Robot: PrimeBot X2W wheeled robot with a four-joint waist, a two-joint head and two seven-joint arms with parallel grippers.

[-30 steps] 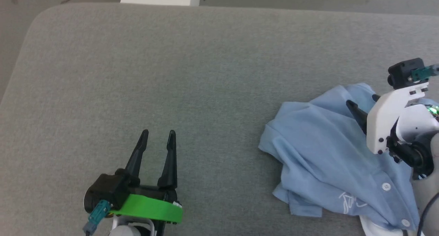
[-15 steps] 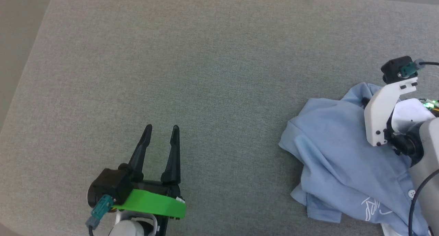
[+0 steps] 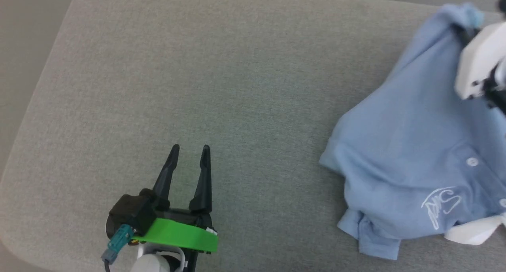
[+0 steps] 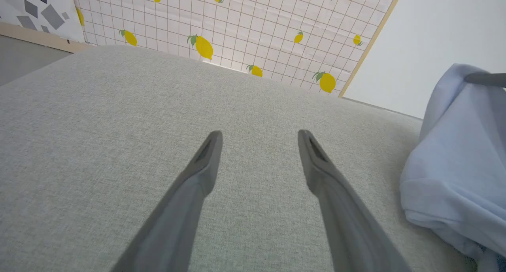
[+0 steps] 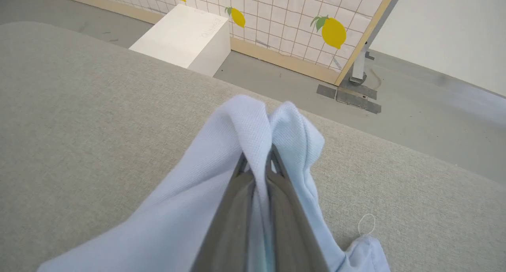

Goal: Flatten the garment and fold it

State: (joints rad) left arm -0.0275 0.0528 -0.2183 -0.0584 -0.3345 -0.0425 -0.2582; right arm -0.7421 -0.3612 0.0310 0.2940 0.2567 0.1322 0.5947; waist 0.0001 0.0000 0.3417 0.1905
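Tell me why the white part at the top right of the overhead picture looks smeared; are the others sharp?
Head view: the white bracket on the right arm is motion-blurred, while the left gripper is crisp. Left wrist view: sharp, evenly lit, no glare. Right wrist view: the garment shows clear weave; the right gripper near the lens is softer.
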